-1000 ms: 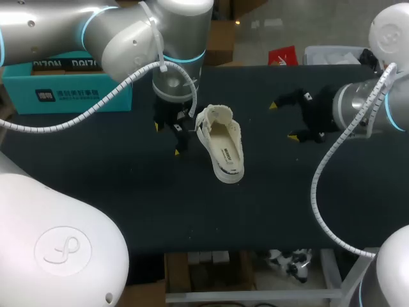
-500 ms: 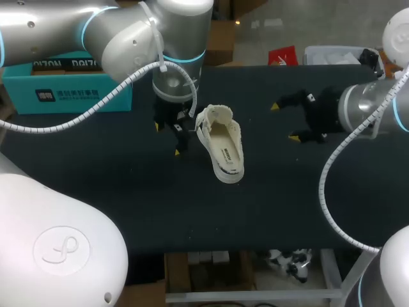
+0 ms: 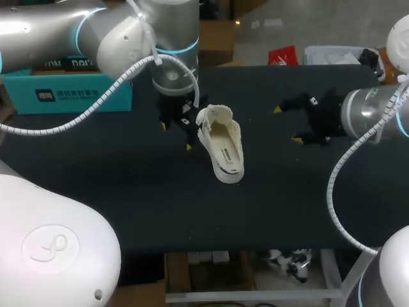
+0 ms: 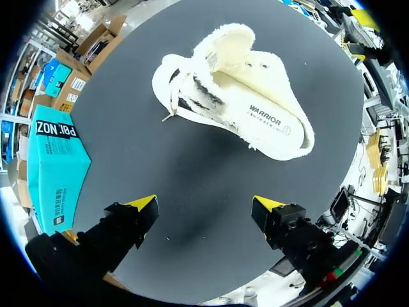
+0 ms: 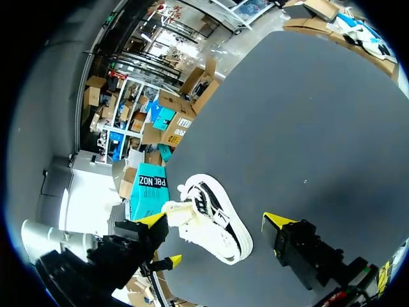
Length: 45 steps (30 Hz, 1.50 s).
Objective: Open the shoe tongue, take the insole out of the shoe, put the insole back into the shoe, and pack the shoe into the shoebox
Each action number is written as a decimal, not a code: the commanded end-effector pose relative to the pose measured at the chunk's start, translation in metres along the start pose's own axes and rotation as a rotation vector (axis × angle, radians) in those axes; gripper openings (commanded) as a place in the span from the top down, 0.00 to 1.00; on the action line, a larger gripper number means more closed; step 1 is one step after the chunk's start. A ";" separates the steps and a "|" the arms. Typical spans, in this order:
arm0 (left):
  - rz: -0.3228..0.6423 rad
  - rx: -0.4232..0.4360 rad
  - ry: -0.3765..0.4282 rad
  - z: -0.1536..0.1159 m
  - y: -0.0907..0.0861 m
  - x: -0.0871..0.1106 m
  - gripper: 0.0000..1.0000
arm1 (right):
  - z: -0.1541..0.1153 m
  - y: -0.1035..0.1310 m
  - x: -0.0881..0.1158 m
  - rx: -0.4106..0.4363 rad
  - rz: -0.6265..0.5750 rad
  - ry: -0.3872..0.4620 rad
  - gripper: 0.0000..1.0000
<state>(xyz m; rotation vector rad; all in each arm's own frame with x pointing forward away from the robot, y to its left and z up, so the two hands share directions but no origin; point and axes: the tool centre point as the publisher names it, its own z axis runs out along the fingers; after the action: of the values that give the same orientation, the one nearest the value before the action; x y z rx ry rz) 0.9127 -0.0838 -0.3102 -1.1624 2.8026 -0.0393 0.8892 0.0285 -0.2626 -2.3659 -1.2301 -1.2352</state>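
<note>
left arm bends in from the far left, wrist pointing down – left gripper just beside the white shoe, fingers spread, empty. shoe lies mid-table. right arm level from the right – right gripper spread, empty, well apart. teal shoebox far left.
</note>
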 end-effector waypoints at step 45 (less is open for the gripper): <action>-0.546 0.052 0.322 0.001 -0.042 0.026 0.00 | 0.004 -0.025 0.017 -0.134 -0.047 0.223 0.00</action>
<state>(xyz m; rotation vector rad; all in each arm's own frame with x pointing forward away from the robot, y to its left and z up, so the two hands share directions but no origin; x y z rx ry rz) 0.9245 -0.1227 -0.3110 -2.0266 2.6107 -0.3939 0.8836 0.0604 -0.2543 -2.2843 -1.1933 -1.5279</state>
